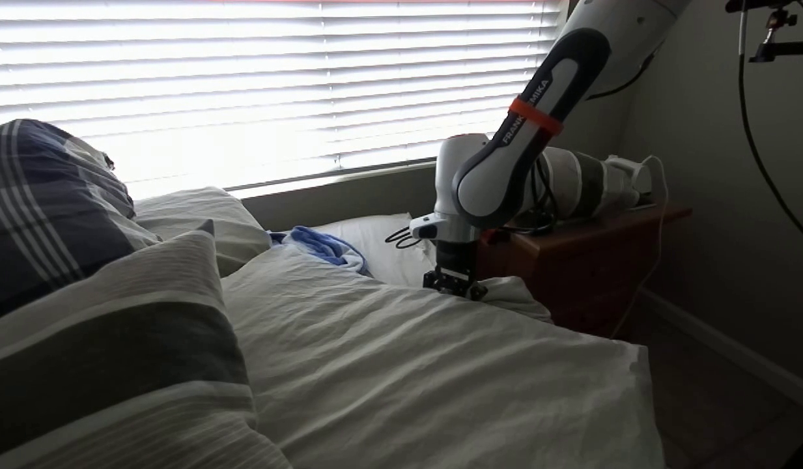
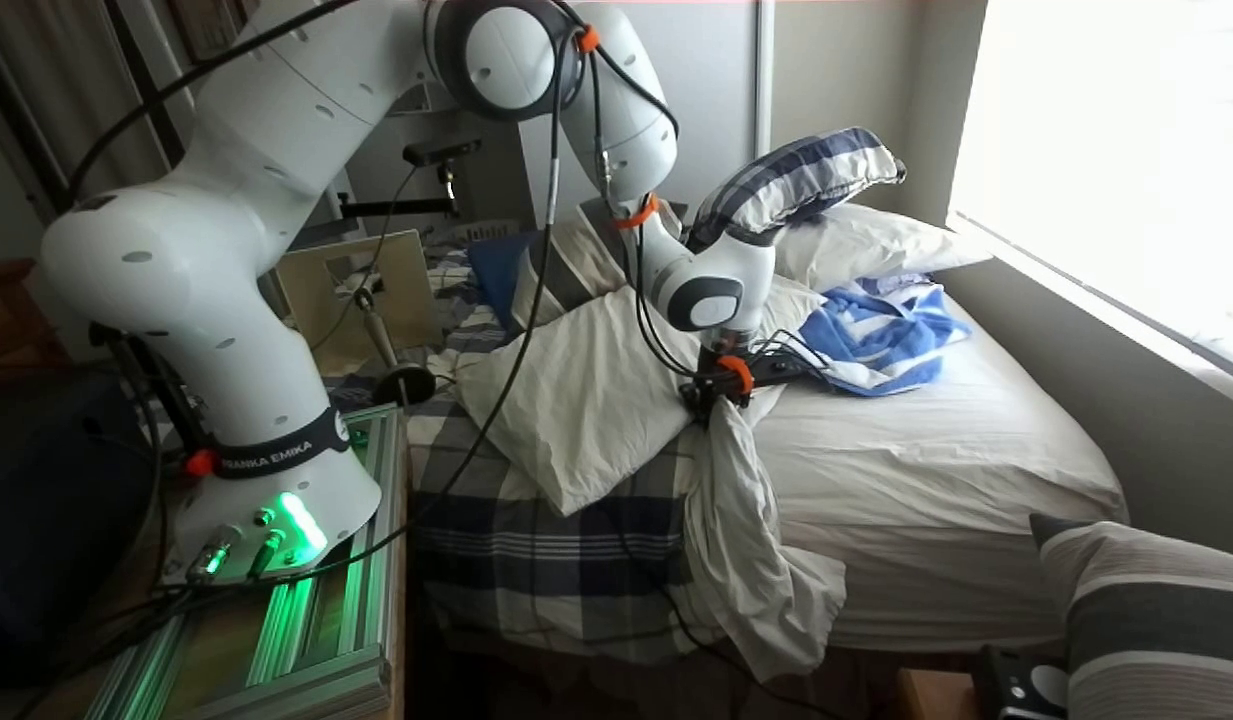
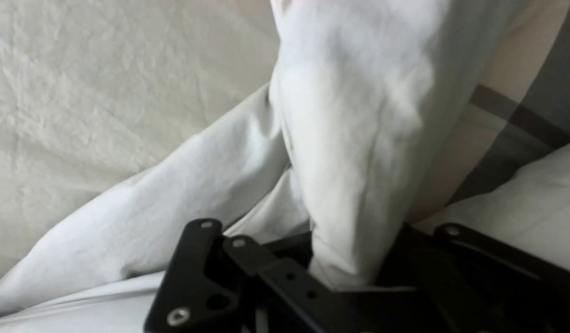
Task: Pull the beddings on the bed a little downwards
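Observation:
The off-white beddings (image 2: 756,570) hang in a rumpled fold over the near side of the bed (image 2: 936,450). My gripper (image 2: 718,398) is above the bed, pointing down, shut on the top of this fold. In the wrist view the bunched beddings (image 3: 354,162) run up between the dark fingers of the gripper (image 3: 356,280); the fingertips are covered. In an exterior view the wide off-white beddings (image 1: 440,378) fill the foreground and partly hide the gripper (image 1: 454,286). I cannot tell whether this wide part and the held fold are one piece.
A blue-and-white cloth (image 2: 886,335) lies on the mattress near the window wall. Striped pillow (image 1: 134,365) and plaid pillow (image 1: 43,208) are at one side. A plaid cover (image 2: 556,560) lies under the off-white cloth. A wooden nightstand (image 1: 590,254) carries another striped pillow (image 2: 1166,610).

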Robot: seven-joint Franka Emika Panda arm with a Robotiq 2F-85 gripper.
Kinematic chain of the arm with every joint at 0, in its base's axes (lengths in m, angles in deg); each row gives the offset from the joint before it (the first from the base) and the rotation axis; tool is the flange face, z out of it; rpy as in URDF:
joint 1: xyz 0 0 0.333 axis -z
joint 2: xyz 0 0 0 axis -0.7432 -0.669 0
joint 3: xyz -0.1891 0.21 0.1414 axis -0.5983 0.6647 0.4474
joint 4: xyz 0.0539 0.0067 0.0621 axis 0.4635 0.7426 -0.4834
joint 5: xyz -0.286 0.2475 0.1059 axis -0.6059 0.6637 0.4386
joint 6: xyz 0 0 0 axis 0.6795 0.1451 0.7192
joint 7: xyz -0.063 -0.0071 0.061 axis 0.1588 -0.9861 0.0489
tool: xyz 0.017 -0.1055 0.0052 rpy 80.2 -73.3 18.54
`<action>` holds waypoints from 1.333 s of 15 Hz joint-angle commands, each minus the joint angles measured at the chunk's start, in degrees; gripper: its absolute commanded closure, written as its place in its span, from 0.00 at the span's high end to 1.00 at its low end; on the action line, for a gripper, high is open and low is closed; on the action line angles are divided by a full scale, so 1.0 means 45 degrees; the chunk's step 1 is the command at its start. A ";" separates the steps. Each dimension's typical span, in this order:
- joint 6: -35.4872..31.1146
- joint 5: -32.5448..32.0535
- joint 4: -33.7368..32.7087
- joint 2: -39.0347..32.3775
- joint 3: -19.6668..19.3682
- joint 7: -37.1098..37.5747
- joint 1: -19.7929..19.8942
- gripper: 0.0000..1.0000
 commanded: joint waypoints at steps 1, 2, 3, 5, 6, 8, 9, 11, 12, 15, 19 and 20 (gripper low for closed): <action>0.0747 0.0067 0.2443 0.1511 -0.0212 0.1200 -0.0667 0.36; 0.0408 0.0043 0.2368 0.1644 -0.0791 0.2331 -0.1178 0.43; 0.0081 0.0062 0.2357 0.1819 -0.1078 0.3207 -0.1437 0.49; 0.0537 0.0050 0.2353 0.2323 -0.1352 0.4695 -0.1822 0.64; 0.0747 0.0042 0.2450 0.2664 -0.1470 0.5437 -0.1988 0.70; 0.1154 -0.0011 0.2846 0.3503 -0.1697 0.6852 -0.2239 0.84; 0.1476 0.0017 0.3043 0.3935 -0.1719 0.7446 -0.2264 0.92; 0.1988 0.0303 0.3517 0.4831 -0.1559 0.8423 -0.2032 1.00; 0.2109 0.0497 0.3764 0.5235 -0.1464 0.8880 -0.1877 1.00; 0.2271 0.1395 0.4997 0.6821 -0.1225 0.9995 -0.1394 1.00; 0.1533 0.2957 0.6775 0.8960 -0.1346 1.0920 -0.1067 1.00; 0.1340 0.3390 0.7252 0.9516 -0.1415 1.1043 -0.1030 1.00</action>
